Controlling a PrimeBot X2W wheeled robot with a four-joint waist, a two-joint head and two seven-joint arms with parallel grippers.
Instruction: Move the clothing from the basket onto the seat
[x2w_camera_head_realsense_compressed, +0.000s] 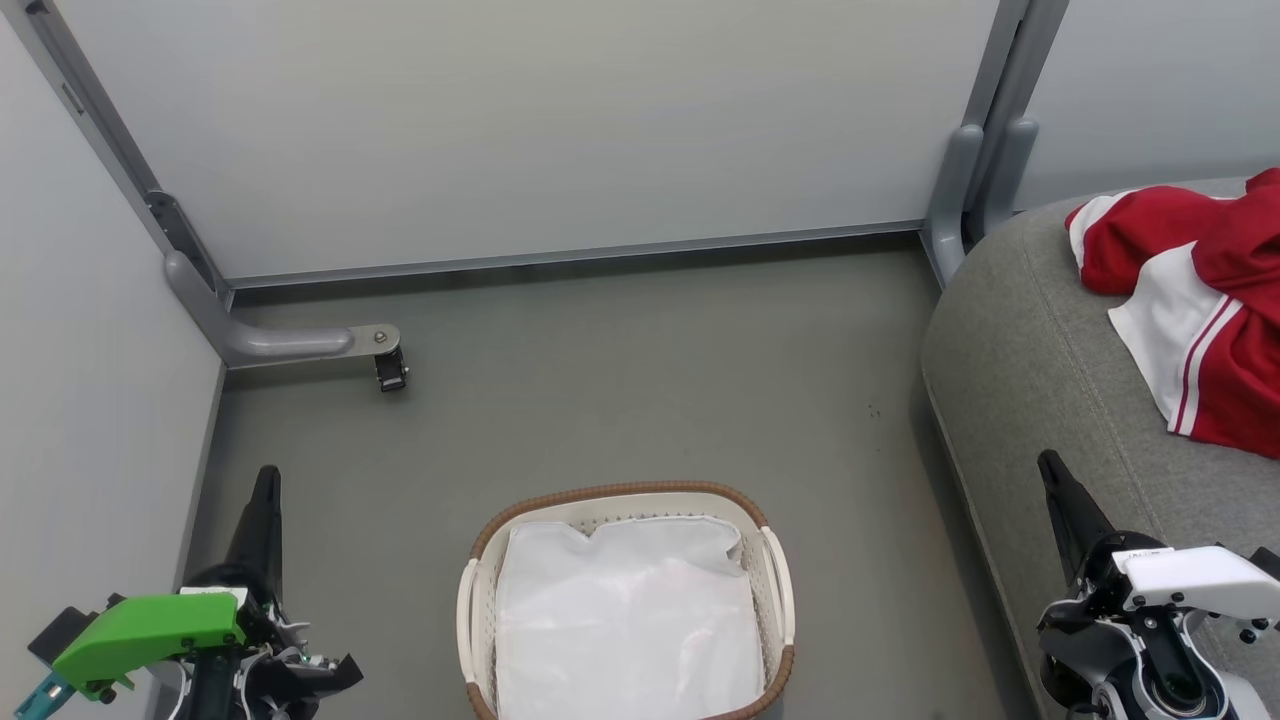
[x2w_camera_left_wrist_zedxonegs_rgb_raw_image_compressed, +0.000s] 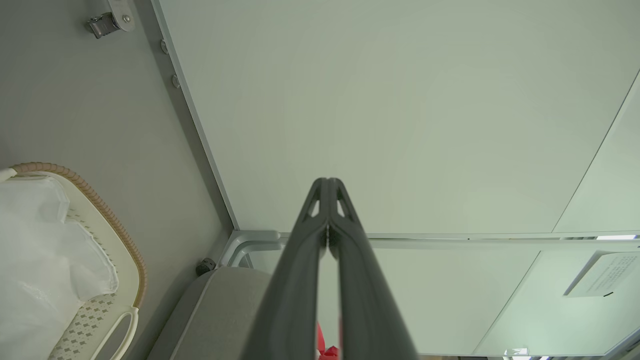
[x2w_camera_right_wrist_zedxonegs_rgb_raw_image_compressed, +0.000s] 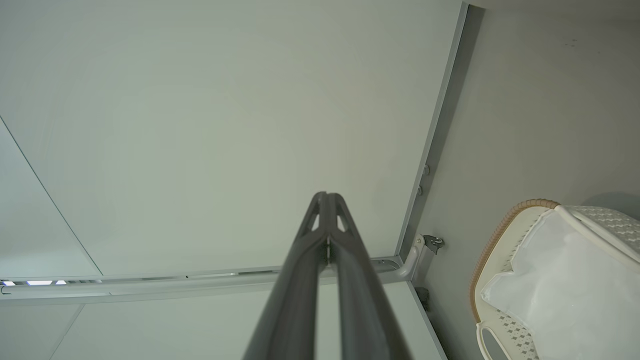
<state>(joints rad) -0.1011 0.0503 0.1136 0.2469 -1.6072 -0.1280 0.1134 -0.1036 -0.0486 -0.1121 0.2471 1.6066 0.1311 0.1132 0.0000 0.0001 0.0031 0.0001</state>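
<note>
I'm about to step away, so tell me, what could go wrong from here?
The basket holds just its white liner; a reach into it might grab that. The shut right gripper hangs by the grey seat, not far from the red-and-white jersey, and could snag it when swinging. The left gripper sits close to the wall panel.

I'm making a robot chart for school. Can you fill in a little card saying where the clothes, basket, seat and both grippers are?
clothing: red and white, lying on the seat
seat: grey, at the right, beside the basket
basket: on the floor, in the middle
in basket: a white liner; no red cloth seen
left gripper: shut, holding nothing, lower left
right gripper: shut, holding nothing, lower right, over the seat's edge
job: doesn't look done
</note>
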